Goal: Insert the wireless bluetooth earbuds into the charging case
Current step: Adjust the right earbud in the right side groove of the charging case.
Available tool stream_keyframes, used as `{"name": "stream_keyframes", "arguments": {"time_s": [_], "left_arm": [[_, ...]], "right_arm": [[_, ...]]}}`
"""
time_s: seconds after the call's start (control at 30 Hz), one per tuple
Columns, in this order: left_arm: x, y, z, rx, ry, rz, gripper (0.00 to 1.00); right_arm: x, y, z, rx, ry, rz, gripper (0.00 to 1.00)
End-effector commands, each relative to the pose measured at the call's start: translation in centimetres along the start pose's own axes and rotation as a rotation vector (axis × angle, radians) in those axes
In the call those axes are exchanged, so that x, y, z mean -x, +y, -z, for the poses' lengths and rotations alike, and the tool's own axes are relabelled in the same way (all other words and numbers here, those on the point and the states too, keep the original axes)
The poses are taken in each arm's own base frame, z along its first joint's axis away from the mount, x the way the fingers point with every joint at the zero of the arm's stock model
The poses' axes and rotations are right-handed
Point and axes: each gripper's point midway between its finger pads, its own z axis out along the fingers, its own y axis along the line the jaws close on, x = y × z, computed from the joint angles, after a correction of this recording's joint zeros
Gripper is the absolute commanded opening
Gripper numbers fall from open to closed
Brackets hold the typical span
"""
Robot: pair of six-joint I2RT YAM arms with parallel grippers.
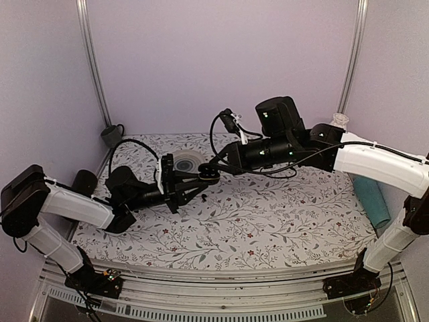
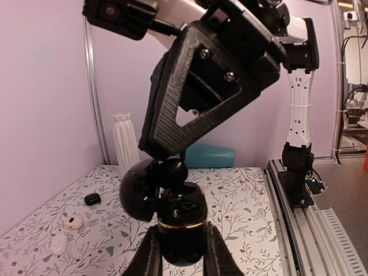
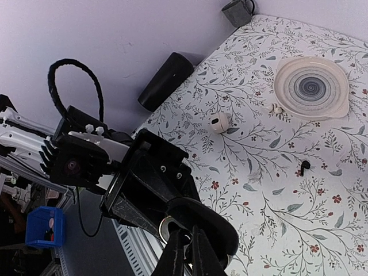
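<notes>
My left gripper (image 2: 181,241) is shut on the black charging case (image 2: 181,227) and holds it upright above the table, its lid (image 2: 137,190) swung open to the left. My right gripper (image 3: 188,248) is shut on a black earbud (image 2: 171,171) and holds it at the back of the case's open mouth. In the right wrist view the case (image 3: 230,236) sits right under my fingers. In the top view the two grippers meet, left (image 1: 196,181) and right (image 1: 214,172). A tiny black speck (image 3: 304,167), perhaps the other earbud, lies on the table.
Two white oval cases (image 2: 73,221) (image 2: 58,244) and a small black lump (image 2: 92,199) lie at the left. A round plate (image 3: 312,86), a black cylinder (image 3: 165,80), a grey cup (image 3: 237,11), a white vase (image 2: 125,141) and a teal cylinder (image 1: 372,201) stand around the edges.
</notes>
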Motion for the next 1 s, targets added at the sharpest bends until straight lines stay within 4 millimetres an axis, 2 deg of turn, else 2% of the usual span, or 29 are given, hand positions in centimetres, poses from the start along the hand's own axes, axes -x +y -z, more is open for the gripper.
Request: {"name": "stream_keyframes", "arguments": {"time_s": [0.0,0.37,0.5,0.7,0.97], "left_arm": [[2.5,0.0,0.1,-0.008,-0.059,-0.043,0.0],[2.8,0.1,0.2,-0.01,-0.065,-0.045,0.0],[2.7,0.0,0.2,-0.016,-0.064,-0.047,0.0],[2.8,-0.2,0.2,-0.025,-0.067,-0.046,0.0],[3.6,0.1,0.5,-0.003,-0.093,-0.052,0.0]], "right_arm": [[-0.8,0.2,-0.3,0.001,0.045,0.025,0.07],[-1.5,-0.3,-0.2,-0.035,0.076,0.032,0.07],[-1.1,-0.6,0.3,-0.06,0.057,0.034,0.13],[-1.1,-0.5,-0.2,-0.055,0.062,0.032,0.13],[-1.7,-1.4,-0.4,-0.107,0.069,0.027,0.13]]}}
